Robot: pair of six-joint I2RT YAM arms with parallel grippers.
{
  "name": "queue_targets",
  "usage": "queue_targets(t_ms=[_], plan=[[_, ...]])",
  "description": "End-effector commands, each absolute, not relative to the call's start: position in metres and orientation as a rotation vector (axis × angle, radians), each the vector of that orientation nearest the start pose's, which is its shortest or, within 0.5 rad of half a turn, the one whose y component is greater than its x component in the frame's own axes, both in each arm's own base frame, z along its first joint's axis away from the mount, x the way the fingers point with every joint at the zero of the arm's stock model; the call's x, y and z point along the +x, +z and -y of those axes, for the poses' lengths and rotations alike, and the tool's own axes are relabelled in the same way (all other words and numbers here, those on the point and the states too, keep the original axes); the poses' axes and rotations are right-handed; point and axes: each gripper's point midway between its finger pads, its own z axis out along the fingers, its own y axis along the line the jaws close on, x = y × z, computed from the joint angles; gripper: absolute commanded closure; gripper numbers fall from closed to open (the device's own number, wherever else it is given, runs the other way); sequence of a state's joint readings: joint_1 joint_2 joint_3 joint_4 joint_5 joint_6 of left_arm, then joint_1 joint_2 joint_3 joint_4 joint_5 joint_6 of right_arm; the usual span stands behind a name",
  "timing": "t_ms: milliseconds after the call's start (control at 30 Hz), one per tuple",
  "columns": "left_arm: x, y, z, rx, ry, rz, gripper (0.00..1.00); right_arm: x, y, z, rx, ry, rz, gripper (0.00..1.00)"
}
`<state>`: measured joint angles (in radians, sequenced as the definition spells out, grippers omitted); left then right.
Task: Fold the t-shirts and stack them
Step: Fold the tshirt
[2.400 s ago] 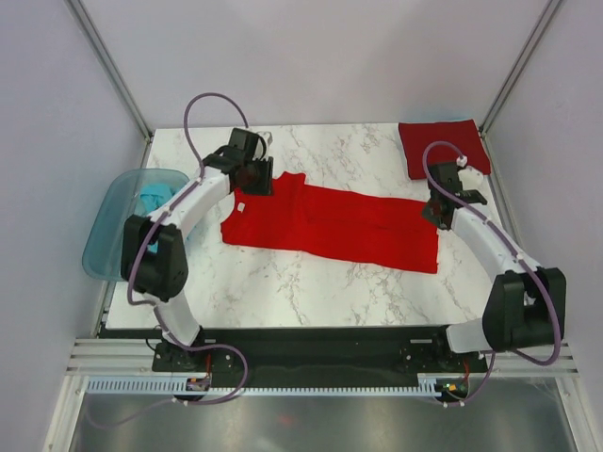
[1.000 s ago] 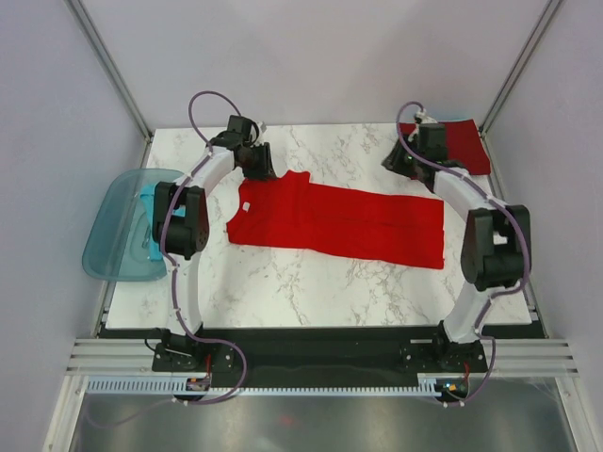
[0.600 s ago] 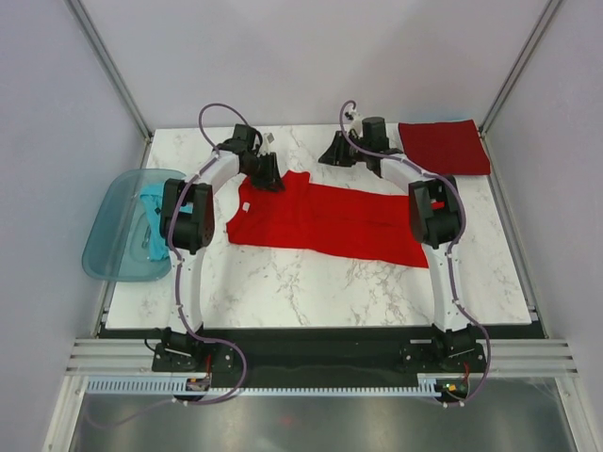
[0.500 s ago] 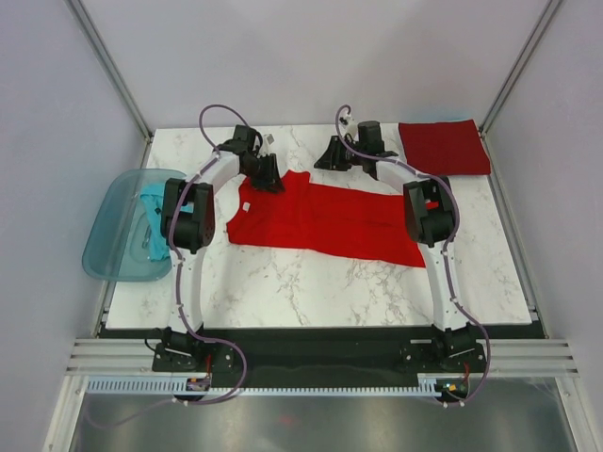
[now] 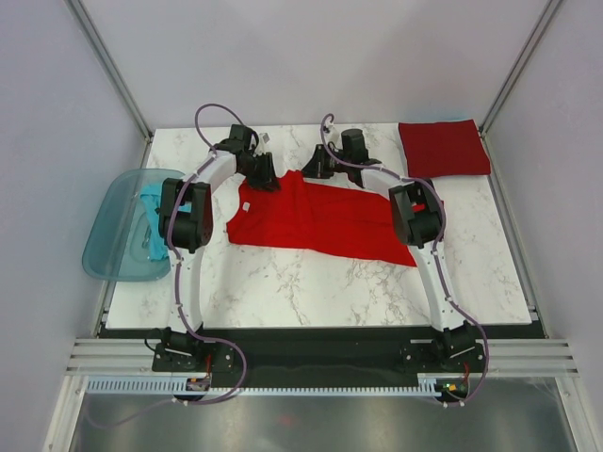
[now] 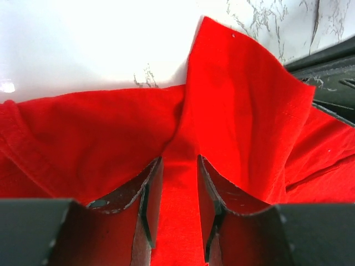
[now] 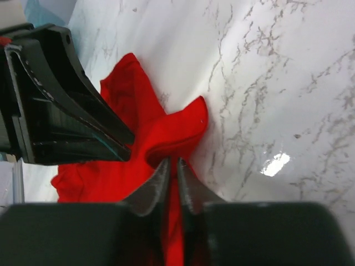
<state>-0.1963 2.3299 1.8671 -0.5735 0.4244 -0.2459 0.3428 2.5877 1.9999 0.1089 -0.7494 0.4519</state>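
A red t-shirt (image 5: pixel 320 224) lies partly folded on the marble table (image 5: pixel 311 292). My left gripper (image 5: pixel 267 176) sits at its back left corner, and in the left wrist view (image 6: pixel 175 163) it is part open over a ridge of red cloth (image 6: pixel 238 111). My right gripper (image 5: pixel 315 169) is just to its right at the shirt's back edge. In the right wrist view (image 7: pixel 172 162) it is shut on a pinched fold of the shirt (image 7: pixel 166 133). A folded dark red t-shirt (image 5: pixel 443 146) lies at the back right corner.
A clear blue tub (image 5: pixel 113 235) holding a cyan garment (image 5: pixel 151 202) hangs off the table's left edge. The left gripper's black body (image 7: pixel 55 94) fills the left of the right wrist view, close to my right fingers. Frame posts stand at the back corners.
My right gripper has swept left along the table's back toward the left gripper. The shirt reaches about as far right as before. The left gripper moved down and a little sideways.
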Motion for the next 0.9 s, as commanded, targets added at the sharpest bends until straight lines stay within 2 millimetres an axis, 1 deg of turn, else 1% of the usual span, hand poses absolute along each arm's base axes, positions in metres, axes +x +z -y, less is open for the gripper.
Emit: queue_targets(t_ms=[0, 33, 67, 100, 133, 167, 233, 267, 300, 333, 367, 400, 433, 467, 500, 533, 567, 600, 633, 667, 700, 733, 767, 800, 833, 867], plan=[[0.513, 0.032, 0.180, 0.120, -0.689, -2.604, 0.61, 0.559, 0.074, -0.348, -0.381, 1.274, -2.019, 0.89], [0.513, 0.031, 0.180, 0.114, -0.692, -2.606, 0.61, 0.560, 0.085, -0.347, -0.377, 1.260, -2.004, 0.95], [0.514, 0.033, 0.180, 0.111, -0.697, -2.602, 0.61, 0.560, 0.085, -0.345, -0.363, 1.243, -2.014, 1.00], [0.514, 0.036, 0.181, 0.111, -0.703, -2.598, 0.61, 0.563, 0.087, -0.342, -0.351, 1.202, -2.015, 1.00], [0.514, 0.039, 0.182, 0.108, -0.708, -2.593, 0.61, 0.563, 0.100, -0.341, -0.356, 1.189, -1.996, 1.00], [0.515, 0.048, 0.182, 0.109, -0.711, -2.576, 0.61, 0.560, 0.099, -0.341, -0.353, 1.179, -2.006, 1.00], [0.518, 0.059, 0.181, 0.105, -0.706, -2.554, 0.61, 0.557, 0.109, -0.342, -0.356, 1.166, -2.002, 1.00], [0.519, 0.066, 0.180, 0.103, -0.696, -2.541, 0.61, 0.553, 0.108, -0.347, -0.365, 1.171, -2.008, 1.00], [0.521, 0.079, 0.179, 0.105, -0.689, -2.518, 0.61, 0.550, 0.108, -0.348, -0.369, 1.168, -2.017, 1.00], [0.523, 0.087, 0.178, 0.102, -0.686, -2.500, 0.60, 0.545, 0.111, -0.355, -0.387, 1.163, -2.013, 1.00], [0.523, 0.093, 0.178, 0.101, -0.681, -2.489, 0.60, 0.540, 0.108, -0.357, -0.392, 1.164, -2.024, 1.00], [0.524, 0.106, 0.177, 0.100, -0.680, -2.466, 0.60, 0.537, 0.109, -0.359, -0.399, 1.161, -2.024, 1.00], [0.524, 0.110, 0.175, 0.096, -0.678, -2.458, 0.60, 0.533, 0.112, -0.362, -0.411, 1.155, -2.018, 1.00], [0.525, 0.114, 0.173, 0.090, -0.667, -2.451, 0.60, 0.525, 0.109, -0.369, -0.428, 1.157, -2.027, 1.00], [0.524, 0.121, 0.171, 0.086, -0.660, -2.439, 0.60, 0.520, 0.115, -0.374, -0.452, 1.154, -2.016, 1.00], [0.525, 0.125, 0.169, 0.081, -0.656, -2.431, 0.60, 0.518, 0.114, -0.374, -0.451, 1.154, -2.022, 1.00], [0.524, 0.128, 0.167, 0.074, -0.651, -2.427, 0.60, 0.512, 0.111, -0.379, -0.476, 1.145, -2.028, 1.00], [0.524, 0.130, 0.165, 0.065, -0.650, -2.425, 0.60, 0.507, 0.107, -0.379, -0.480, 1.138, -2.054, 1.00], [0.521, 0.134, 0.162, 0.058, -0.644, -2.421, 0.61, 0.501, 0.113, -0.381, -0.497, 1.134, -2.052, 1.00], [0.519, 0.135, 0.160, 0.050, -0.630, -2.422, 0.60, 0.494, 0.103, -0.380, -0.509, 1.111, -2.075, 1.00], [0.518, 0.136, 0.157, 0.045, -0.620, -2.422, 0.60, 0.490, 0.102, -0.378, -0.515, 1.088, -2.082, 1.00], [0.513, 0.139, 0.156, 0.047, -0.613, -2.420, 0.60, 0.485, 0.112, -0.378, -0.530, 1.067, -2.068, 1.00], [0.511, 0.141, 0.154, 0.045, -0.603, -2.419, 0.60, 0.474, 0.105, -0.381, -0.550, 1.055, -2.089, 1.00], [0.507, 0.138, 0.153, 0.046, -0.602, -2.429, 0.60, 0.471, 0.103, -0.379, -0.567, 1.016, -2.095, 1.00], [0.505, 0.143, 0.154, 0.051, -0.612, -2.421, 0.60, 0.461, 0.106, -0.381, -0.588, 1.004, -2.098, 1.00], [0.502, 0.143, 0.155, 0.057, -0.619, -2.422, 0.60, 0.456, 0.104, -0.379, -0.593, 0.983, -2.110, 1.00]])
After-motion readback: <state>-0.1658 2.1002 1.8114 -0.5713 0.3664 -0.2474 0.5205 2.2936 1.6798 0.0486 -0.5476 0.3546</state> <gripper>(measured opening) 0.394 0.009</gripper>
